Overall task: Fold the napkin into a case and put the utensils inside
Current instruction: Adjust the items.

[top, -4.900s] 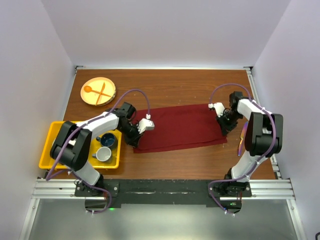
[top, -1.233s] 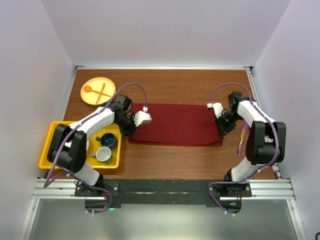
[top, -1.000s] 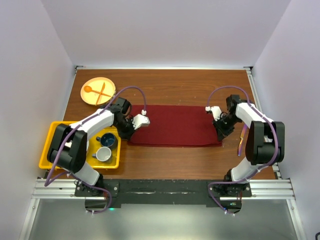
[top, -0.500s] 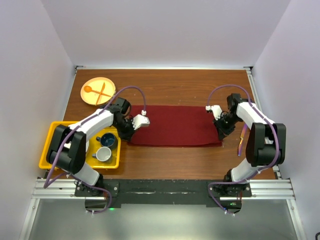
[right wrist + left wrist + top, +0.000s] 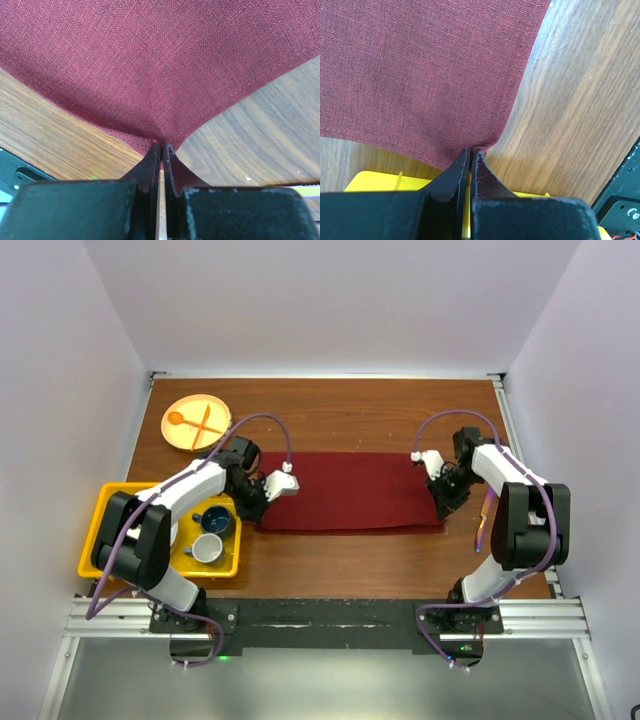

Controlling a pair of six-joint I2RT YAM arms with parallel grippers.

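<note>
You have the napkin (image 5: 345,490) lying as a long maroon band across the middle of the table (image 5: 340,415), its long edges running parallel to the near edge and its short ends reaching toward the left and right sides. It looks flat and smooth from above.

Your left gripper (image 5: 257,512) sits at the band's near-left corner. The left wrist view shows its jaws pressed together with that corner of cloth pinched between them (image 5: 470,150); the fabric puckers slightly where it enters the tips.

Your right gripper (image 5: 441,510) is at the near-right corner. Its jaws are likewise closed tight on the cloth (image 5: 162,145), and the weave draws into a small peak at the grip.

Off to the left, a yellow tray (image 5: 100,530) rests at the table's left edge near the near corner, holding a blue cup (image 5: 213,521) and a pale cup (image 5: 207,549). A round plate (image 5: 180,440) with an orange spoon and fork (image 5: 203,420) sits toward the far-left corner, well apart from the napkin.
</note>
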